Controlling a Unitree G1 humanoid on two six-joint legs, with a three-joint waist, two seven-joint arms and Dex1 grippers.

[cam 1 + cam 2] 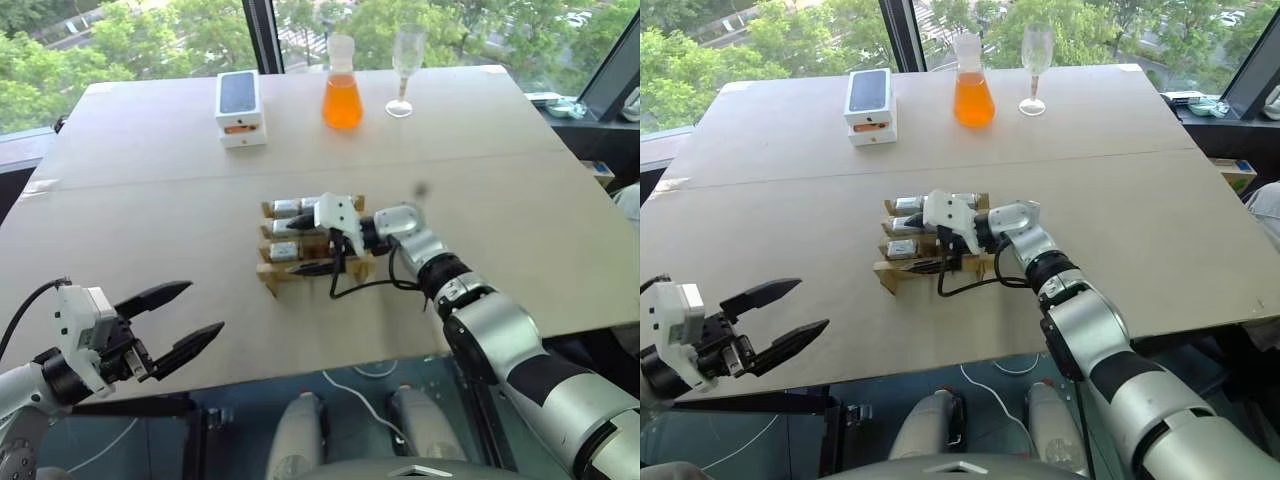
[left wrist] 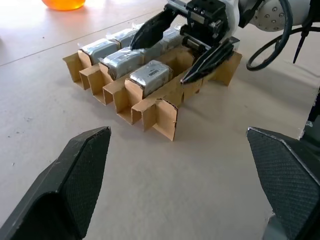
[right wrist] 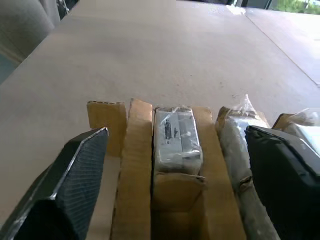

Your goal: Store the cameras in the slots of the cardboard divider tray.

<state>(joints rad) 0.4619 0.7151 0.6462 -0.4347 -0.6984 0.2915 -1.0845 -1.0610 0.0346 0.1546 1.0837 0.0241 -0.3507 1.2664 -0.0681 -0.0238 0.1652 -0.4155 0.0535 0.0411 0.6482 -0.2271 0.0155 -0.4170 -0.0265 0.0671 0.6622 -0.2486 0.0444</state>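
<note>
Your cardboard divider tray sits near the middle of the head views, on the tan table, and it already carries several cameras wrapped in clear film, each lying in its own slot. Your right gripper reaches in from the right of the frame and hovers right over the tray with its two black fingers spread wide, grasping nothing; in its own wrist view one wrapped camera lies in the slot between the fingertips, with two more cameras in the slots to the right of it. Your left gripper hangs at the lower left of the head views, well apart from the tray, its fingers also released and empty. Toward the top of the frame you have a white phone box at upper centre-left, a flask of orange liquid beside it, and a clear stemmed glass just right of the flask.
</note>
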